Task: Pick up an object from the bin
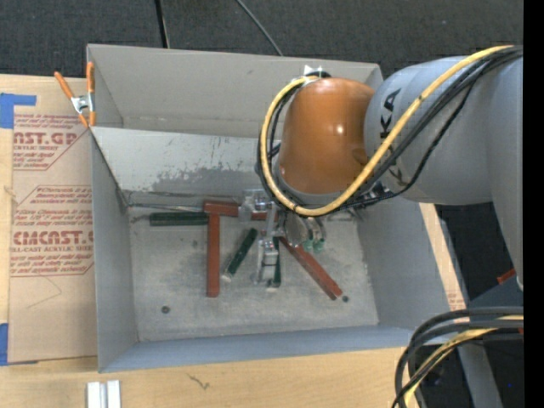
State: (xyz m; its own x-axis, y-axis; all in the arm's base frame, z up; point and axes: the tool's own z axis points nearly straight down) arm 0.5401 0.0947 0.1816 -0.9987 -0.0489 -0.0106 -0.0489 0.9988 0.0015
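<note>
My gripper (270, 266) hangs below the orange wrist cover, near the middle of the bin floor, its metal fingers pointing down. A short dark green stick (240, 254) lies tilted just left of the fingers. A red-brown stick (315, 274) runs diagonally from beside the fingers toward the lower right. A longer red-brown stick (212, 249) stands upright in the view further left, with a short red-brown piece (224, 209) across its top. Nothing shows between the fingers.
Another dark green stick (178, 219) lies flat along the back-left of the bin floor, near the sloped wall. The arm and its orange cover hide the right rear of the bin. Bare floor lies toward the front wall and the left.
</note>
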